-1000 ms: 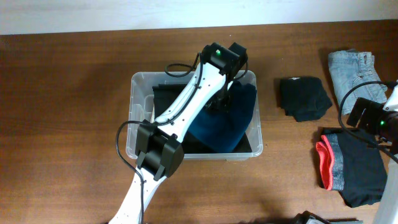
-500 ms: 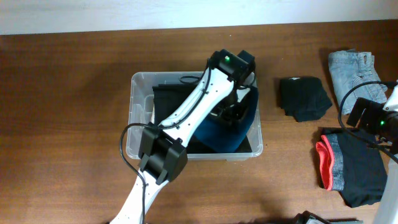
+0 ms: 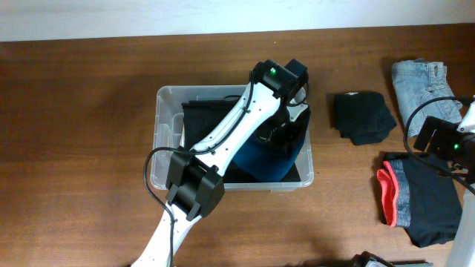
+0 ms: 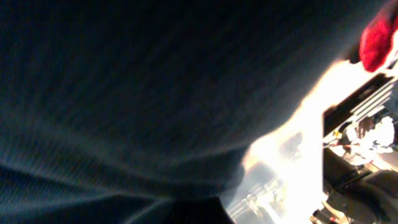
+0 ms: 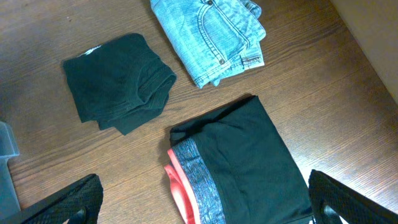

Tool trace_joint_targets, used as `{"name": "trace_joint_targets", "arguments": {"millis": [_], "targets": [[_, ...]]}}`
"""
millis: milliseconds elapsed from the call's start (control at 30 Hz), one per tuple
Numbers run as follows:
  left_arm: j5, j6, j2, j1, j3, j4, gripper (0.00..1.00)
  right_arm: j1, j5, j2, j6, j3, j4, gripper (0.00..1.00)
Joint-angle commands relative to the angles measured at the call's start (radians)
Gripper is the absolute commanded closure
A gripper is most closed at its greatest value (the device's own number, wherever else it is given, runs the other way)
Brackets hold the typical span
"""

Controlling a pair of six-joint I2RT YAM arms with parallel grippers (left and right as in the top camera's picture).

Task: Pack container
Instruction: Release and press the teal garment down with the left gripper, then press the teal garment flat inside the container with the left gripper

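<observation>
The clear plastic container (image 3: 159, 141) stands mid-table and holds a black garment (image 3: 199, 115) and a navy garment (image 3: 261, 159). My left gripper (image 3: 277, 127) reaches down into the container's right half, against the navy garment. Dark cloth (image 4: 137, 93) fills the left wrist view and hides the fingers. My right gripper (image 5: 205, 202) is open and empty. It hovers above black shorts with a red and grey band (image 5: 242, 162), which also show in the overhead view (image 3: 419, 199).
A folded black garment (image 3: 362, 115) and folded jeans (image 3: 421, 83) lie on the table right of the container; both show in the right wrist view, the black one (image 5: 118, 81) and the jeans (image 5: 211, 34). The left arm (image 3: 223, 137) crosses over the container.
My left gripper has shifted right into the container's right side, pressing the navy garment. The right arm has not moved.
</observation>
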Motion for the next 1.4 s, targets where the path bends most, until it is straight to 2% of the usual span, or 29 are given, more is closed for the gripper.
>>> {"name": "trace_joint_targets", "arguments": {"millis": [0,533,900,1033,1100,1233,1300,1367], "targets": [[0.052,0.013,-0.038,-0.002,-0.005,0.033,0.99,-0.003,-0.002,-0.004,0.009,0.010,0.003,0.02],[0.051,-0.003,-0.042,0.084,0.054,0.229,0.99,-0.003,-0.002,-0.004,0.009,0.010,0.003,0.02],[0.037,-0.001,-0.045,0.089,0.055,0.248,1.00,-0.003,-0.002,-0.004,0.009,0.010,0.003,0.02],[0.036,0.033,-0.055,0.089,0.075,0.253,0.99,-0.003,-0.002,-0.004,0.009,0.010,0.003,0.02],[0.022,0.043,-0.063,0.089,0.096,0.257,0.91,-0.003,-0.002,-0.004,0.009,0.010,0.003,0.02],[-0.027,0.048,-0.074,0.089,0.130,0.267,0.57,-0.003,-0.002,-0.004,0.009,0.010,0.003,0.02],[-0.032,0.062,-0.074,0.089,0.148,0.270,0.34,-0.003,-0.002,-0.004,0.009,0.010,0.003,0.02],[-0.032,0.062,-0.074,0.089,0.155,0.278,0.28,-0.003,-0.002,-0.004,0.009,0.010,0.003,0.02]]}}
